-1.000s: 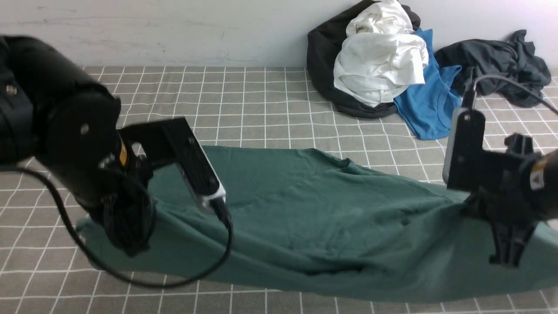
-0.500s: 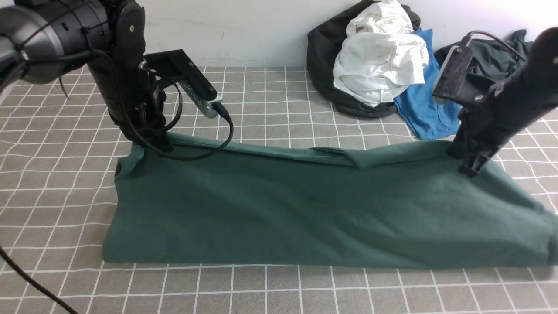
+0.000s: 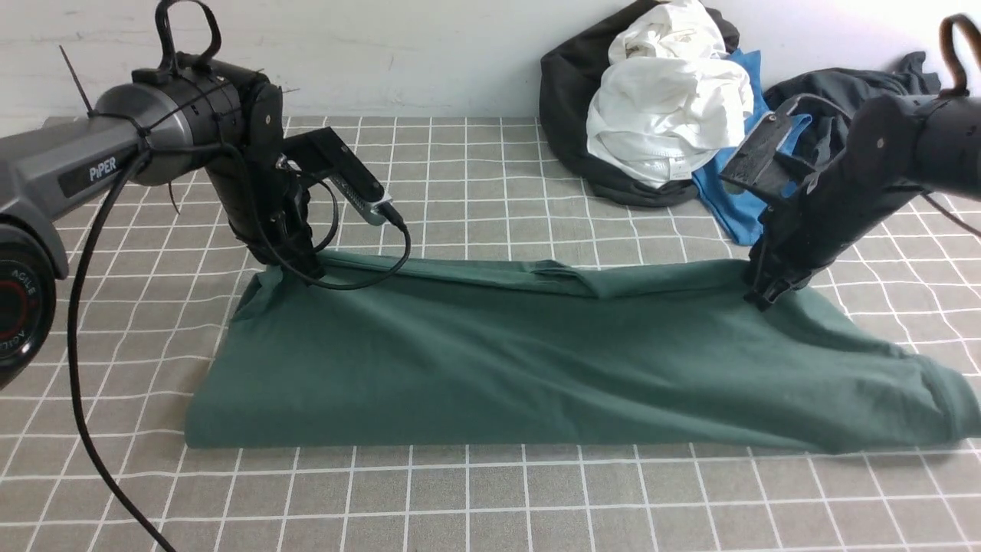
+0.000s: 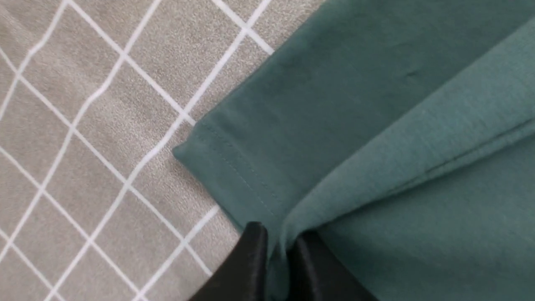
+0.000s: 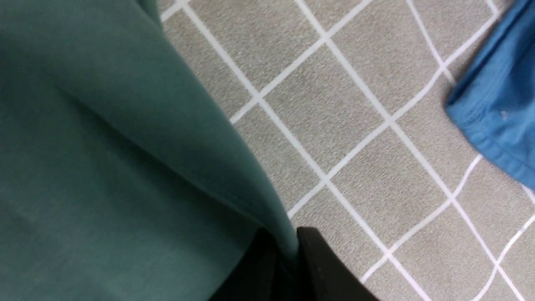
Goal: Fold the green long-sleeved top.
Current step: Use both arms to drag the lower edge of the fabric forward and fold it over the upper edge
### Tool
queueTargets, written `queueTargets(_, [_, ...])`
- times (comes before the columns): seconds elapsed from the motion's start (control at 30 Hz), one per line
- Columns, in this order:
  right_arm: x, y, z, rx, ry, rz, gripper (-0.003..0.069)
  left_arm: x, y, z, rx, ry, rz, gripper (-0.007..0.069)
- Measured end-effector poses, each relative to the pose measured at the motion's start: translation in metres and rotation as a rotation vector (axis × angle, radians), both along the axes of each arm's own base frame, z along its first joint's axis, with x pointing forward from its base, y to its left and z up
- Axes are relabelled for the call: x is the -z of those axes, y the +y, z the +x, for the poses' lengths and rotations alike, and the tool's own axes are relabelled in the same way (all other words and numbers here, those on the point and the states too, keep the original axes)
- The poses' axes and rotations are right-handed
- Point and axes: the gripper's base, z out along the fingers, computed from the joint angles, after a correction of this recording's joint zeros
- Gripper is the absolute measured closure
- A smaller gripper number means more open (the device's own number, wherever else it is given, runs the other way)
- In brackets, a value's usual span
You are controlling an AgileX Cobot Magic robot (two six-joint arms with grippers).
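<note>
Left gripper and right gripper each pinch an edge of the green long-sleeved top, cloth caught between the jaws. They have carried that edge over and down, so the top now lies doubled, spread between them on the robot's side of their tips. One fold looks laid; releasing seems next.

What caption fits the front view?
Left gripper and right gripper pinch the far edge of the dark green cotton long-sleeved top, folded over on grey checked cloth.
</note>
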Motion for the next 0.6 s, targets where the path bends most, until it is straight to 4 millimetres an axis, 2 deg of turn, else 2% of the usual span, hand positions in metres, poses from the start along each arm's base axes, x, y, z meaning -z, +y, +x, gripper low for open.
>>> queueTargets(0.13, [0.002, 0.000, 0.010, 0.126, -0.082, 0.074, 0.0429, 0.002, 0.006, 0.007, -0.036, -0.056, -0.022, 0.0433])
queueTargets(0.2, [0.001, -0.001, 0.013, 0.172, -0.108, 0.105, 0.0385, 0.001, 0.009, 0.009, -0.069, -0.079, -0.036, 0.0383])
queueTargets(0.23, [0.000, -0.004, 0.017, 0.255, -0.140, 0.156, 0.0323, 0.000, 0.011, 0.012, -0.117, -0.114, -0.053, 0.0322])
queueTargets(0.33, [-0.004, -0.010, 0.020, 0.380, -0.160, 0.229, 0.0252, -0.004, 0.015, 0.016, -0.237, -0.162, -0.095, 0.0212])
queueTargets(0.43, [-0.013, -0.015, 0.022, 0.448, -0.159, 0.253, 0.0226, -0.009, 0.018, 0.019, -0.313, -0.182, -0.099, 0.0155])
queueTargets(0.47, [-0.021, -0.019, 0.022, 0.488, -0.141, 0.259, 0.0216, -0.015, 0.020, 0.019, -0.371, -0.181, -0.099, 0.0123])
queueTargets(0.6, [-0.047, -0.019, 0.019, 0.511, -0.112, 0.260, 0.0218, -0.032, 0.023, 0.016, -0.454, -0.152, -0.093, 0.0105])
